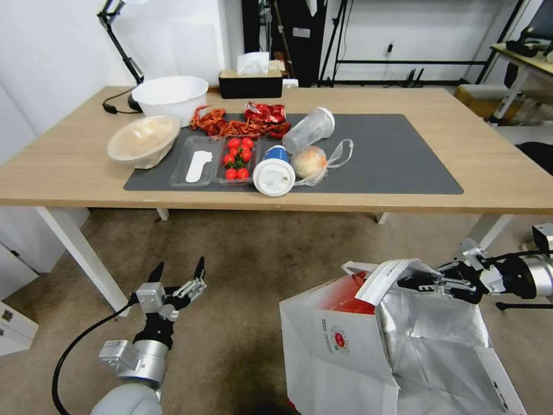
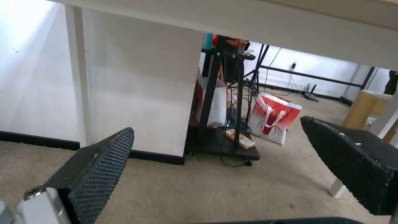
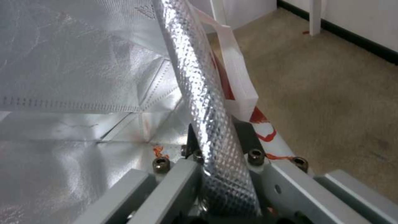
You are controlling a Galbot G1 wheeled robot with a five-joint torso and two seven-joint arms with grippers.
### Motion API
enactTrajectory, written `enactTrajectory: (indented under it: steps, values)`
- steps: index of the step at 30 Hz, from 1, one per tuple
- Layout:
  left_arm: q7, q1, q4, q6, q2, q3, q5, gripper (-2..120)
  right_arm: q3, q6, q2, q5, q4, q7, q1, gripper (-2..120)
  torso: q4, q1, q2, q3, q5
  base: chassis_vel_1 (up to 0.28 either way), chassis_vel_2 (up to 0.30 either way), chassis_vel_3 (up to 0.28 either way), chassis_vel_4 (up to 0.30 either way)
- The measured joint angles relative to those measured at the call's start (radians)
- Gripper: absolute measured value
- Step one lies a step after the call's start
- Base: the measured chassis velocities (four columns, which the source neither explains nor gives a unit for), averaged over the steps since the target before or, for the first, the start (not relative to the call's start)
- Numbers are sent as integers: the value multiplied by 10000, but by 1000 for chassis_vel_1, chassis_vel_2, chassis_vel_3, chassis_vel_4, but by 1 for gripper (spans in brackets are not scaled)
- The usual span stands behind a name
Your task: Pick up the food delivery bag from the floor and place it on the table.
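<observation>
Two grippers low in frame, right gripper [image 1: 423,282] clamped on food delivery bag [image 1: 345,340] rim, left gripper [image 1: 178,272] spread apart, cluttered table [image 1: 69,167] above.

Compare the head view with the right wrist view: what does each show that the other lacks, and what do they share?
Head view alone: the table with food on its dark mat, the open left gripper low over the floor, and the bag's red logo. Right wrist view alone: the foil-lined wall pinched between the right gripper's jaws. Shared: the food delivery bag, its foil lining, the right gripper at its rim, and the floor.
</observation>
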Motion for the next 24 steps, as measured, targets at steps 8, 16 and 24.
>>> enactTrajectory:
  steps: [8, 16, 24]
  values:
    - [-9, 16, -29, 1, -4, -11, 0, 100, -9, -6, 0, 28, 32, 15, 10, 0, 0, 113, 310, 200, 0, 0, 0, 0, 0]
    - [-12, 24, -62, 15, -13, -10, 4, 100, -7, -14, -1, 92, 58, 30, 13, 0, 0, 248, 642, 398, 0, 0, 0, 0, 0]
    - [-20, 48, -102, 16, -17, -23, 13, 100, -7, -20, 31, 93, 77, 35, 9, 0, 0, 391, 983, 595, 0, 0, 0, 0, 0]
